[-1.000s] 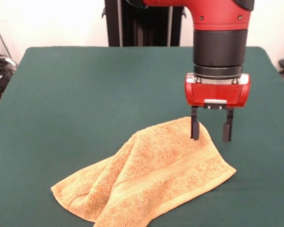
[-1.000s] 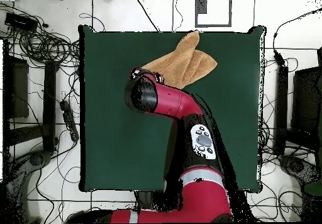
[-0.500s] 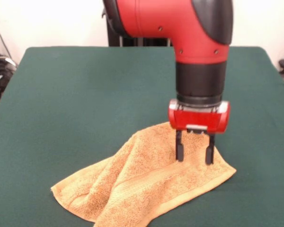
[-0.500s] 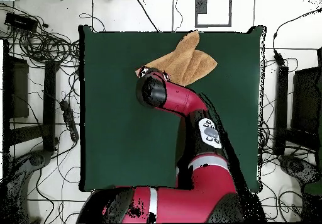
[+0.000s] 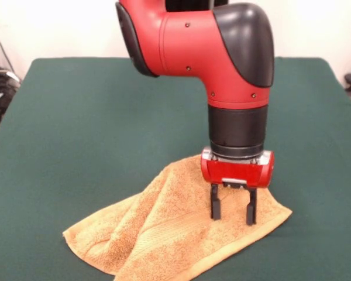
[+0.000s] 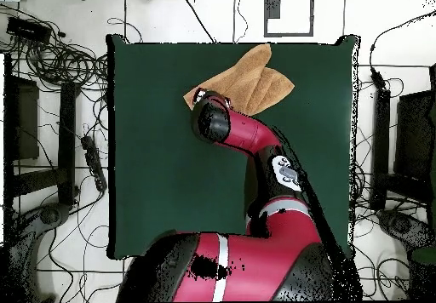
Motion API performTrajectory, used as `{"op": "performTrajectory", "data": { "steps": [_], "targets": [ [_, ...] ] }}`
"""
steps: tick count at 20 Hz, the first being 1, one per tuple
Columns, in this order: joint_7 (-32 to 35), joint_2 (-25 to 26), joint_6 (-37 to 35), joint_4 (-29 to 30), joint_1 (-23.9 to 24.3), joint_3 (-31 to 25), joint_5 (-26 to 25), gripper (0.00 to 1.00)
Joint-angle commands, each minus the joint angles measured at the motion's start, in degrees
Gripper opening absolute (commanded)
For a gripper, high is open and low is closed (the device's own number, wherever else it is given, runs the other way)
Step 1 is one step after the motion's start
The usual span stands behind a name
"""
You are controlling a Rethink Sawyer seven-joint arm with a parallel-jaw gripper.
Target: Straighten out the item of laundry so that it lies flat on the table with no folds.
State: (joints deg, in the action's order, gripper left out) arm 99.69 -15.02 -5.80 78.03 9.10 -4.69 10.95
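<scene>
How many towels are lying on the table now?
1. The towel lies rumpled near the table's front edge, under the open gripper. None seems hidden.

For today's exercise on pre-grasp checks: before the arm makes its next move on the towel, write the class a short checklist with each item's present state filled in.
1. Gripper open, fingers apart: ok.
2. Gripper above the orange-tan terry-cloth towel, at its right-hand part in the front view: ok.
3. Fingertips touching the cloth: cannot tell; they stand at the towel's surface.
4. Towel flat with no folds: not ok; a ridge runs through its middle and layers overlap at its left.
5. Towel wholly on the dark green cloth-covered table: cannot tell; the front view's bottom edge cuts off its near edge, and overhead it reaches the table's edge.
</scene>
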Motion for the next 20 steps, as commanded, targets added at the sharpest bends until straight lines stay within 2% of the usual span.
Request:
{"op": "performTrajectory", "data": {
  "steps": [1,2,16,20],
  "targets": [
    [9.32,4.53,1.41,-0.55,-0.43,-8.51,0.76,1.0],
    [9.36,4.48,0.96,-0.41,-0.3,-8.67,0.85,0.0],
    [10.08,3.77,-0.56,-0.46,-2.02,-5.79,1.55,0.0],
    [11.66,2.08,-0.05,1.42,-2.81,-4.23,2.01,0.0]
  ]
}}
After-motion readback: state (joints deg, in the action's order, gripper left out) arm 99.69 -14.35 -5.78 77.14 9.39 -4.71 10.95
